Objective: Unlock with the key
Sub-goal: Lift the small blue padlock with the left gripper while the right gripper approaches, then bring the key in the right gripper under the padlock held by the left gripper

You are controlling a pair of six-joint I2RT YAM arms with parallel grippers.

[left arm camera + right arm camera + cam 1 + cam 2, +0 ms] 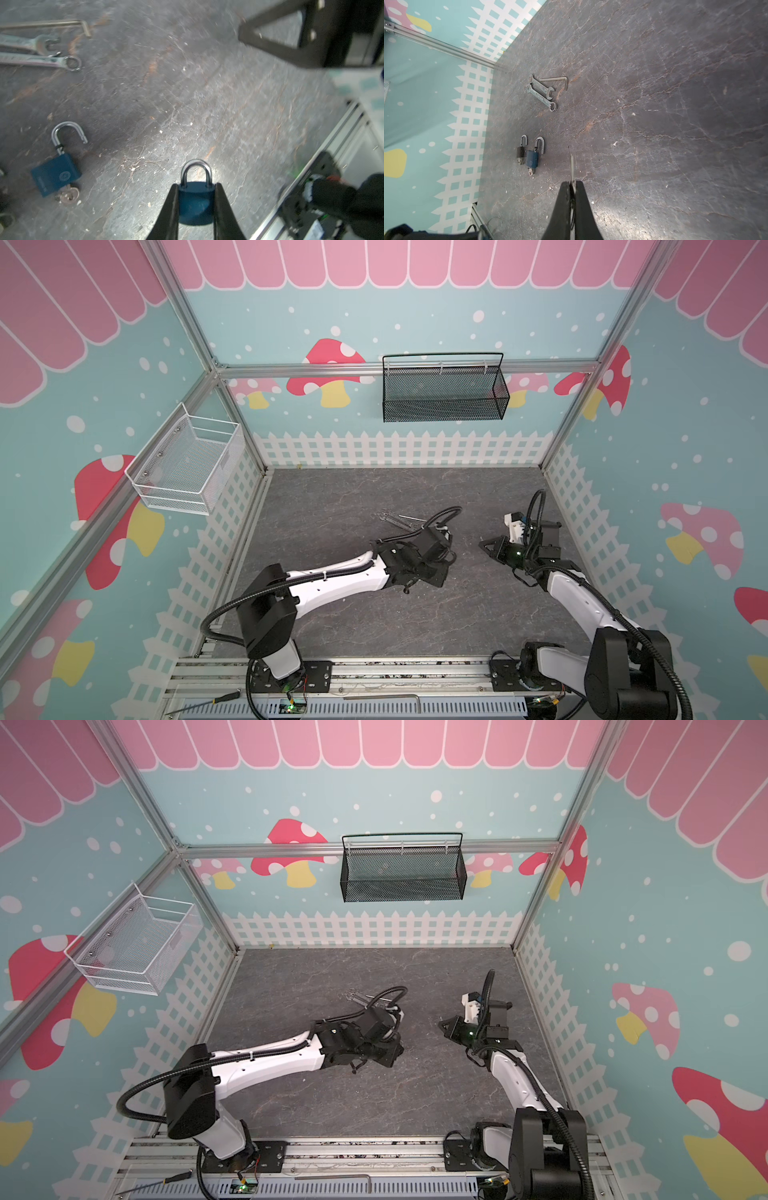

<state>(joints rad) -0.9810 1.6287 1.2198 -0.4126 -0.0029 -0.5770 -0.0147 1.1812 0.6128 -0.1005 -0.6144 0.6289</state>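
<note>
Key [572, 166]: a thin metal blade seen edge-on, sticking out past the tips of the right gripper [572, 183]. The jaws are pinched narrow on it, and the gripper sits right of the table's middle with its tips pointing left. Closed padlock [196, 199]: blue body clamped between the two fingers of the left gripper [196, 187], with the jaws narrow against its sides. Its shackle [196, 170] stands clear of the fingertips with both legs seated in the body. This grip is at mid-table, left of the right gripper and well apart from it. The top views hide the closed padlock under the left arm's wrist. Open blue padlock [532, 159]: lies flat on the grey table [374, 497] with its shackle swung free on one side and a key head showing at its base. Dark padlock [520, 151]: just beside the open blue padlock, shackle also open, something small and metallic at its base. Two wrenches [542, 91] lie side by side on the far part of the table, with a bent hex key [560, 80] touching or just beside them. A white wire basket [187, 464] hangs on the left wall and a black mesh basket [442, 389] on the far wall. A screwdriver [208, 702] lies on the near rail.
</note>
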